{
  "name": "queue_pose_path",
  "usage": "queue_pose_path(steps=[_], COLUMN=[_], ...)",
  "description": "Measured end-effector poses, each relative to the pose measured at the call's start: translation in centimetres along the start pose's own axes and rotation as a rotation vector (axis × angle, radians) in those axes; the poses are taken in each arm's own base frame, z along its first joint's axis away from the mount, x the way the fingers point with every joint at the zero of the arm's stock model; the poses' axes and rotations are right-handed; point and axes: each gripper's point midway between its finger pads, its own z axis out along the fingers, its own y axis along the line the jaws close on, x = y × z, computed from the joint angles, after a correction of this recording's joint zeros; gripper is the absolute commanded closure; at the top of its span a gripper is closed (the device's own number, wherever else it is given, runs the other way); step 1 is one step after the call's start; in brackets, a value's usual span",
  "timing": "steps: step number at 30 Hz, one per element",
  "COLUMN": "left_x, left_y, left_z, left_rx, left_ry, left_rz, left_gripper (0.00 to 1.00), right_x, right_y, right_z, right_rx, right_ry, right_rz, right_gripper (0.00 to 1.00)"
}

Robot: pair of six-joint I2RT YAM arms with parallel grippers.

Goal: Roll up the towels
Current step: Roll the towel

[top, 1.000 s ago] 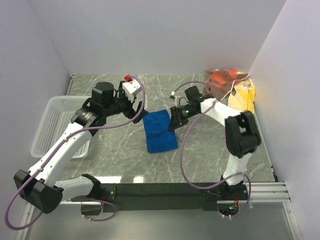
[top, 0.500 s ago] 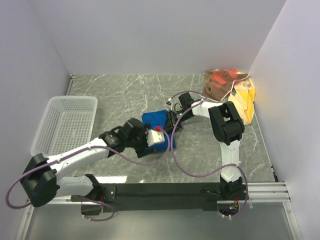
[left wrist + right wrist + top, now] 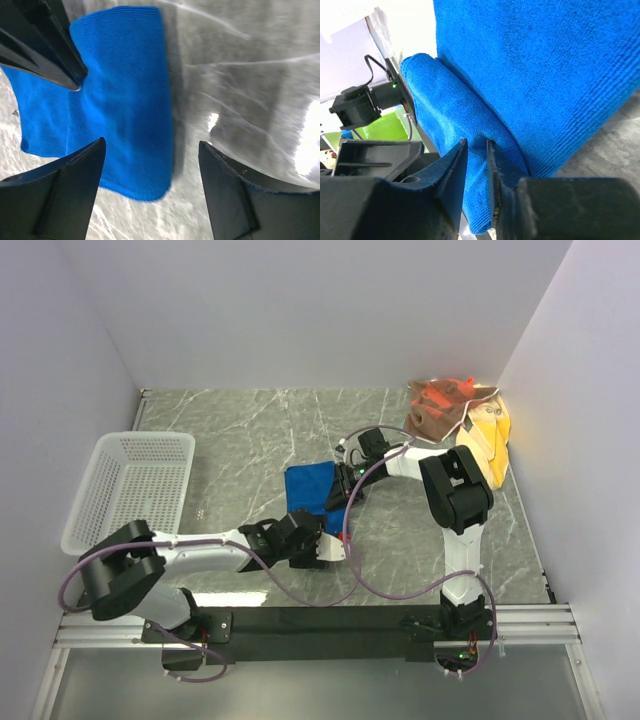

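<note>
The royal blue towel [image 3: 308,487] lies flat on the marble table [image 3: 240,440], with one edge folded up. My right gripper [image 3: 343,490] is at the towel's right edge. In the right wrist view, the right gripper [image 3: 476,142] is slightly open at a raised fold of the blue towel [image 3: 545,65]. My left gripper [image 3: 322,536] is low at the towel's near edge. In the left wrist view, the left gripper [image 3: 152,144] stands open, with a near corner of the blue towel [image 3: 120,100] between its fingers but not touching them. A yellow towel [image 3: 490,440] and a brown-and-orange towel [image 3: 435,408] are heaped at the back right.
A white mesh basket [image 3: 130,490] stands at the left edge of the table. Grey walls close in the left, back and right sides. The black rail [image 3: 320,620] that carries both arm bases runs along the near edge.
My left arm has swung from the back left down to the towel's near edge, and its jaws have narrowed a little. My right gripper has come down a little at the towel's edge.
</note>
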Motion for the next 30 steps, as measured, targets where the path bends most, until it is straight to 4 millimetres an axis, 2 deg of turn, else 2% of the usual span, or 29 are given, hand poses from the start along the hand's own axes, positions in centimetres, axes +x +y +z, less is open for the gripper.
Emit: queue_pose_path(steps=[2,3,6,8,9,11,12,14,15,16,17,18,19,20,22,23,25,28,30], left_x=[0.3,0.5,1.4,1.1,1.2,1.2,1.1,1.1,1.1,1.1,1.0,1.0,0.9,0.7,0.5,0.3,0.1,0.3,0.7], left_y=[0.1,0.1,-0.4,-0.3,-0.4,-0.4,-0.4,-0.4,-0.4,-0.4,-0.5,-0.6,-0.7,-0.7,-0.9,-0.9,-1.0,-1.5,-1.7], left_z=[0.7,1.0,1.9,2.3,2.5,2.6,2.6,2.5,2.4,2.3,2.2,2.0,1.8,1.5,0.9,0.6,0.2,-0.2,-0.1], left_rx=[-0.012,-0.013,-0.001,0.001,0.004,0.011,0.016,0.031,0.046,0.069,0.099,0.135,0.171,0.209,0.288,0.329,0.410,0.536,0.610], left_ry=[0.015,0.021,0.055,0.059,0.064,0.073,0.077,0.083,0.084,0.083,0.082,0.079,0.073,0.068,0.056,0.052,0.043,0.049,0.061], left_rz=[0.009,0.011,0.022,0.019,0.017,0.010,0.006,-0.008,-0.020,-0.032,-0.047,-0.067,-0.090,-0.115,-0.167,-0.194,-0.246,-0.339,-0.405], left_gripper=[0.30,0.39,0.54,0.60,0.66,0.74,0.81,0.86,0.93,0.96,0.97,0.99,0.99,0.99,0.99,0.99,0.99,0.99,0.99], right_x=[0.1,0.2,0.3,0.4,0.4,0.5,0.6,0.4,0.2,0.0,-0.3,-0.8,-1.3,-2.1,-3.8,-4.5,-5.2,-3.9,-2.7], right_y=[-0.1,-0.1,-0.1,0.1,0.2,0.5,0.8,1.3,1.6,1.9,2.2,2.3,2.6,2.8,3.4,3.8,4.7,6.8,8.4], right_z=[0.0,0.1,0.1,-0.1,-0.2,-0.6,-0.9,-1.7,-2.1,-2.7,-3.4,-4.4,-5.5,-7.2,-11.0,-13.5,-17.9,-23.7,-25.6], right_rx=[0.000,0.000,-0.005,-0.005,-0.002,0.006,0.011,0.021,0.026,0.031,0.040,0.052,0.061,0.083,0.128,0.165,0.233,0.365,0.424], right_ry=[0.001,0.002,0.000,-0.007,-0.012,-0.023,-0.029,-0.047,-0.058,-0.073,-0.093,-0.120,-0.151,-0.203,-0.320,-0.401,-0.541,-0.733,-0.794], right_rz=[0.007,0.011,0.012,0.006,0.003,-0.008,-0.018,-0.039,-0.055,-0.070,-0.084,-0.097,-0.113,-0.134,-0.190,-0.232,-0.311,-0.460,-0.566], right_gripper=[0.74,0.75,0.73,0.71,0.69,0.66,0.64,0.60,0.57,0.47,0.43,0.38,0.29,0.25,0.16,0.12,0.08,0.05,0.03])
